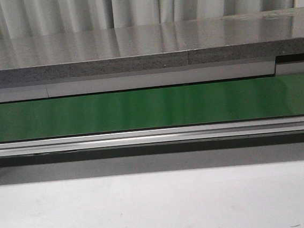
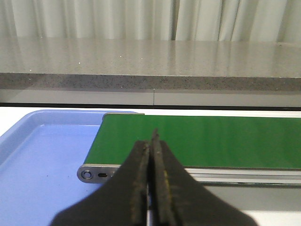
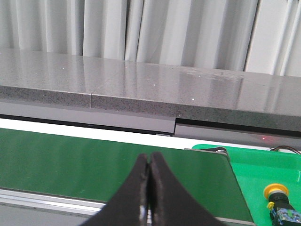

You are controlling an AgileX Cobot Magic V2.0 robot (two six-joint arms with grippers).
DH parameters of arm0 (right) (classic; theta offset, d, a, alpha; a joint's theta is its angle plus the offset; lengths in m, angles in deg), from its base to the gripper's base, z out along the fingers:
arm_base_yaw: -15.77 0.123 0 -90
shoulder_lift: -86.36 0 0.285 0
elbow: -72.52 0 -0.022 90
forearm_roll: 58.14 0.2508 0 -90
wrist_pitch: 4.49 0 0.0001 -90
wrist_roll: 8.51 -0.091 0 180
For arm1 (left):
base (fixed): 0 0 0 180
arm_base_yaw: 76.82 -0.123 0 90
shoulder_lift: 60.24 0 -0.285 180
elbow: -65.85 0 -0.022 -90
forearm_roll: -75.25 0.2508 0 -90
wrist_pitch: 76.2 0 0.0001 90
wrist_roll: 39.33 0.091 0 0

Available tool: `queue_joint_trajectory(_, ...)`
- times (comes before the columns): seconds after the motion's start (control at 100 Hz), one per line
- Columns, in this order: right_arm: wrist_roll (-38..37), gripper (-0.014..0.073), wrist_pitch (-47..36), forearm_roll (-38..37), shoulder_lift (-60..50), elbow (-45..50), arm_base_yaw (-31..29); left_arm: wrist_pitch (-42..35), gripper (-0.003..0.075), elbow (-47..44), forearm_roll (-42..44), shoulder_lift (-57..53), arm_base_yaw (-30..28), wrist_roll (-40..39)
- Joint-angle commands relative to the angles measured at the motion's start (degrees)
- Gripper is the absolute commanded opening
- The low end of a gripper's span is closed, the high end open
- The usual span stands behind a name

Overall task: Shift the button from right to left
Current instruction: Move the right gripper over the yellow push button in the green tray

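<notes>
The button (image 3: 277, 197), with a round yellow cap on a black body, stands in a green tray (image 3: 263, 172) past the belt's right end, only in the right wrist view. My right gripper (image 3: 149, 157) is shut and empty over the green belt (image 3: 70, 160), left of the button and apart from it. My left gripper (image 2: 151, 139) is shut and empty over the belt's left end (image 2: 197, 141). A blue tray (image 2: 42, 150) lies at that end with nothing in its visible part. Neither gripper nor the button shows in the front view, only the belt (image 1: 151, 107).
A grey stone counter (image 1: 135, 48) runs behind the belt, with pale curtains beyond. The belt has a metal rail (image 1: 154, 136) along its near side and a roller cap (image 2: 89, 174) at its left end. A white table surface (image 1: 161, 210) lies in front.
</notes>
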Motion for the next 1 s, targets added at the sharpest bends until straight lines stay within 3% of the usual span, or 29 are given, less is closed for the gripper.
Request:
queue_joint_trajectory(0.0,-0.02,-0.0067,-4.35,-0.62,-1.11,-0.77,0.19,-4.33,-0.0020,-2.54,-0.32,-1.79,0.04,0.00)
queue_joint_trajectory(0.65,-0.02,-0.0067,-3.61,-0.62,-1.11,-0.90,0.18,-4.33,-0.0020,-2.54,-0.32,-1.79,0.04,0.00)
queue_joint_trajectory(0.8,0.03,-0.0067,6.15,-1.64,-1.11,-4.89,0.12,-4.33,-0.0020,-2.54,-0.32,-1.79,0.04,0.00)
queue_joint_trajectory(0.99,0.08,-0.0067,28.19,-4.30,-0.07,-17.18,0.12,-4.33,-0.0020,-2.54,-0.32,-1.79,0.04,0.00)
